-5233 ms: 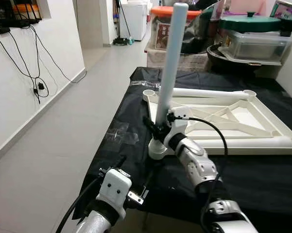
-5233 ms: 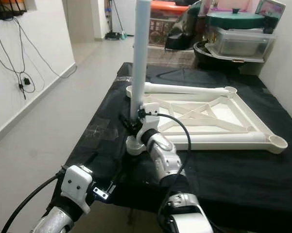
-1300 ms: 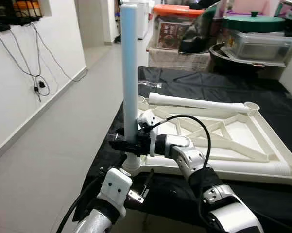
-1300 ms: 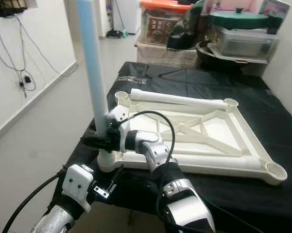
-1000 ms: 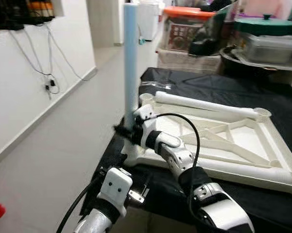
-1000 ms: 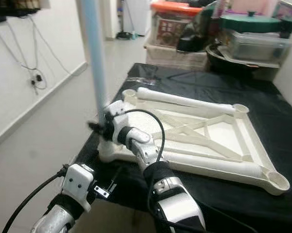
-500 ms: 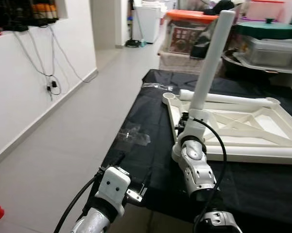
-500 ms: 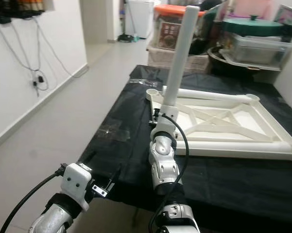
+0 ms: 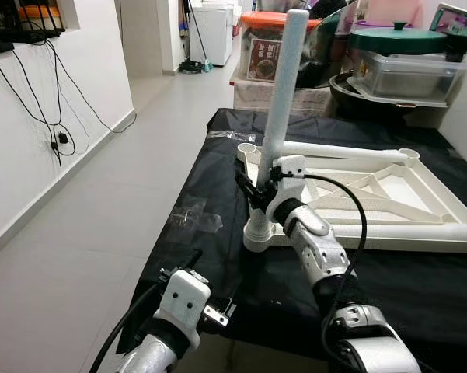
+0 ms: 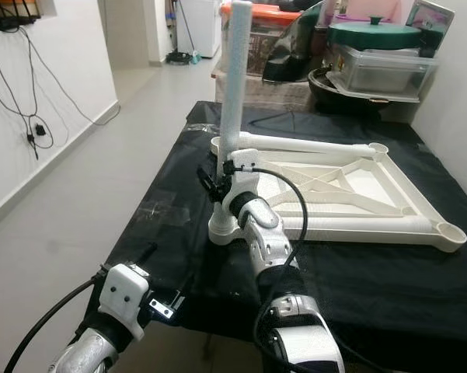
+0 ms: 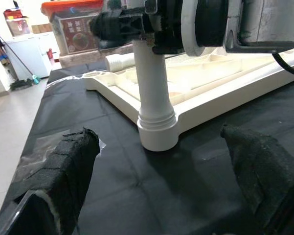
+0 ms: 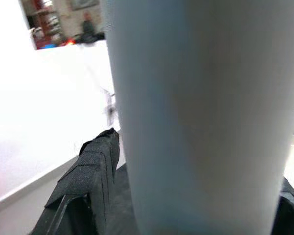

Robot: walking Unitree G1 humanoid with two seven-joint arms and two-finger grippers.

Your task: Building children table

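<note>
A white table frame point(image 9: 388, 225) lies upside down on the black-covered table point(image 9: 217, 194). A pale blue-grey leg point(image 9: 284, 85) stands nearly upright in the frame's near left corner socket point(image 9: 256, 233). My right gripper point(image 9: 254, 190) is open around the leg just above the socket; the right wrist view has the tube point(image 12: 195, 112) between its black fingers point(image 12: 90, 181). My left gripper point(image 9: 211, 284) hangs low at the table's front edge, open, with its fingers point(image 11: 63, 166) apart and the socket point(image 11: 156, 129) ahead of them.
A second white leg point(image 9: 334, 149) lies along the frame's far side. Crumpled clear plastic point(image 9: 198, 219) lies on the cloth to the left. Storage boxes point(image 9: 268, 47) and a green-lidded pot point(image 9: 400, 39) crowd the back. Open floor point(image 9: 78, 233) runs along the left.
The head view has swung back to nearly where it was at first. My right gripper is open around the leg in the socket. The left gripper hangs as before.
</note>
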